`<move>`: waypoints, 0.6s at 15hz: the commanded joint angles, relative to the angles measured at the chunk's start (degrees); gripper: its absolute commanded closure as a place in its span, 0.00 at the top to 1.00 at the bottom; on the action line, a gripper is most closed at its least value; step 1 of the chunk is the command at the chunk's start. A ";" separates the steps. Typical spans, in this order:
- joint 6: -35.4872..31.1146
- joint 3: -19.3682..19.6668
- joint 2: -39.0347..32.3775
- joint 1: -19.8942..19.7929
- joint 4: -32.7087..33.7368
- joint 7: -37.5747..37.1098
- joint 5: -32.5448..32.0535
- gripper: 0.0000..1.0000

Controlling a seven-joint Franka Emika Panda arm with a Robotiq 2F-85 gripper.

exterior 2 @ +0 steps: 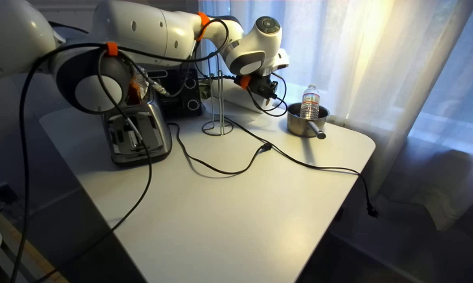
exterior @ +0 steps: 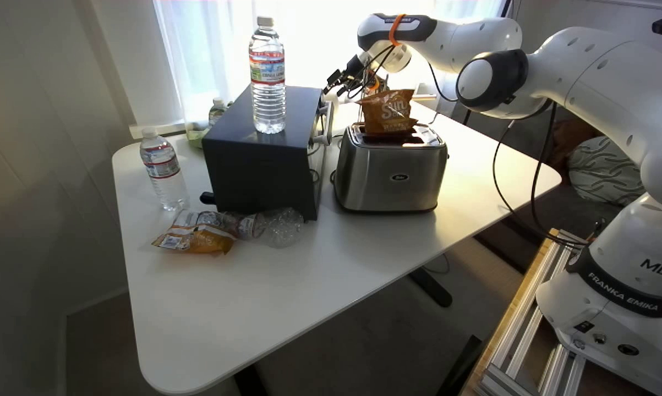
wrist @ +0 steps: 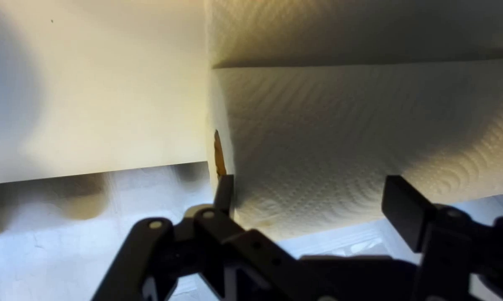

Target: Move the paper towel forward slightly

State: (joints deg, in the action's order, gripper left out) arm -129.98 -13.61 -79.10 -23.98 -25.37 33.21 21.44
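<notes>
Gripper [wrist: 309, 186] is positioned at the far-side paper towel roll [wrist: 339, 125], fingers [wrist: 408, 217] parted, grasp not established; forward shift apparently remains.

White table [exterior: 242, 308], rounded at the corners, filled the middle of both exterior views. A dark table foot [exterior: 432, 287] stuck out over the floor [exterior: 331, 335], which lay in grey-brown shade. Wall [exterior: 33, 154] in an exterior view was dim, faintly lined, with a baseboard [exterior: 63, 352] along the bottom. Window [exterior: 319, 33] behind the table glared nearly white and brightened the tabletop on that side. Sheer curtain [exterior 2: 409, 70] hung in long folds, bluish in places, a warm yellow patch of light [exterior 2: 364, 31] high up. Beyond the table showed a cushion [exterior: 606, 170], pale with dark curving marks.
</notes>
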 commanded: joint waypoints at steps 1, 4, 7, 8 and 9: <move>-0.53 -1.55 -0.45 -0.11 0.00 1.20 -0.75 0.59; 2.06 -1.50 -0.27 -0.05 0.00 0.90 -0.93 0.42; 7.79 -0.68 -0.02 0.12 -0.01 -0.35 -1.62 0.46; 10.23 -0.11 0.06 0.14 -0.04 -1.20 -2.05 0.48; 12.68 0.67 0.30 0.09 -0.44 -2.20 -2.70 0.50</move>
State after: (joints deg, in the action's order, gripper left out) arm -123.42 -13.72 -79.20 -23.99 -25.36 33.30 21.02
